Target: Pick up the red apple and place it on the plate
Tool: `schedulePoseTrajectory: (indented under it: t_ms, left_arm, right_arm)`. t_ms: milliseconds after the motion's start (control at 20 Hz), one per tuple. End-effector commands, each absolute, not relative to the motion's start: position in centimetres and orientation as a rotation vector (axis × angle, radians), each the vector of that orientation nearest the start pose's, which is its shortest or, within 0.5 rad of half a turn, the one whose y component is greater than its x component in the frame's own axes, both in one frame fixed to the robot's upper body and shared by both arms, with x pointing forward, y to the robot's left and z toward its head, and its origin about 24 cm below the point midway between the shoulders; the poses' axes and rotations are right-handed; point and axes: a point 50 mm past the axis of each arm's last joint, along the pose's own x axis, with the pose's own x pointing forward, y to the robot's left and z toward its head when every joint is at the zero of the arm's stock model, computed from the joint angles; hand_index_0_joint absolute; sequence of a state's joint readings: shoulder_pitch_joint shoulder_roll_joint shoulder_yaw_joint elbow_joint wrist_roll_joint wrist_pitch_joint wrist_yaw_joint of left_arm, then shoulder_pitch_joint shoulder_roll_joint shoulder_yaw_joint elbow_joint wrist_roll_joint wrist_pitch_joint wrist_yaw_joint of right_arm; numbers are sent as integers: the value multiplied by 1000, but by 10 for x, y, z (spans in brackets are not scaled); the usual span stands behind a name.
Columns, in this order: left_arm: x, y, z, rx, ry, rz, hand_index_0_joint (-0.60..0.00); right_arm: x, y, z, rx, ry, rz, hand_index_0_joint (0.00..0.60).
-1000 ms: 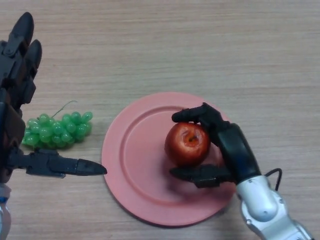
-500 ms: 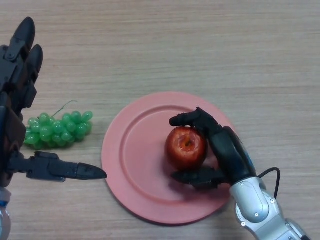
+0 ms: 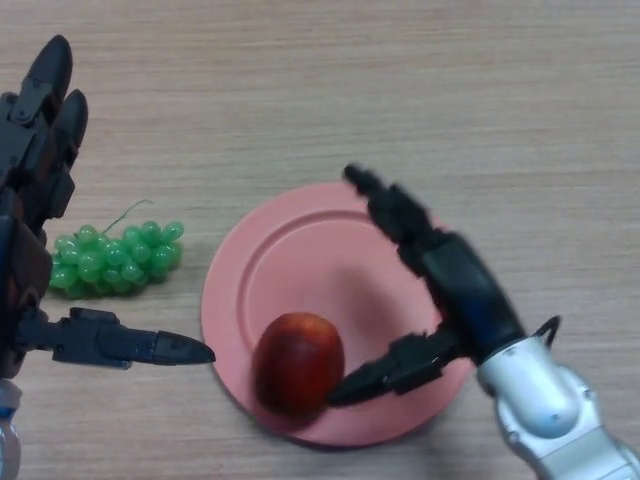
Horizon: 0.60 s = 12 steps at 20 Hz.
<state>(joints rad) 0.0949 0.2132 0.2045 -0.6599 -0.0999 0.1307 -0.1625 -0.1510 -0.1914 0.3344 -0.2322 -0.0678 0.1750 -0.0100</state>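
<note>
The red apple (image 3: 297, 363) lies on the front left part of the pink plate (image 3: 300, 260), close to its rim. My right hand (image 3: 455, 285) hovers over the plate's right half with its fingers spread straight and open; the thumb tip reaches close to the apple's right side, and the fingers point toward the far edge of the plate. My left hand (image 3: 35, 210) shows at the left edge, open, with its thumb stretched toward the plate's left rim and holding nothing.
A bunch of green grapes (image 3: 115, 258) lies on the wooden table (image 3: 400, 90) left of the plate, beside my left hand.
My right hand has opened and let go of the apple. The apple has rolled from the plate's middle right to its front left part. The left hand has stayed in place.
</note>
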Motion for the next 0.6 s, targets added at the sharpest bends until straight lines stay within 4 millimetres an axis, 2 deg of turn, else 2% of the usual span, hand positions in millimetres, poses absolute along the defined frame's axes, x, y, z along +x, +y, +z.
schedulePoseTrajectory:
  t_ms: [50, 100, 250, 450, 600]
  left_arm:
    - [193, 203, 194, 250, -640, -20, 0]
    - [193, 202, 194, 253, -638, -22, 0]
    - [192, 199, 201, 267, -641, -43, 0]
    - [193, 201, 209, 255, -656, -59, 0]
    - [192, 205, 215, 260, -663, -55, 0]
  right_arm:
    - [256, -102, 146, -209, -395, 304, 0]
    - [252, -106, 151, -199, -410, 301, 0]
    - [225, -116, 174, -202, -494, 341, 0]
    - [198, -126, 188, -175, -537, 383, 0]
    - [186, -139, 198, -150, -568, 350, 0]
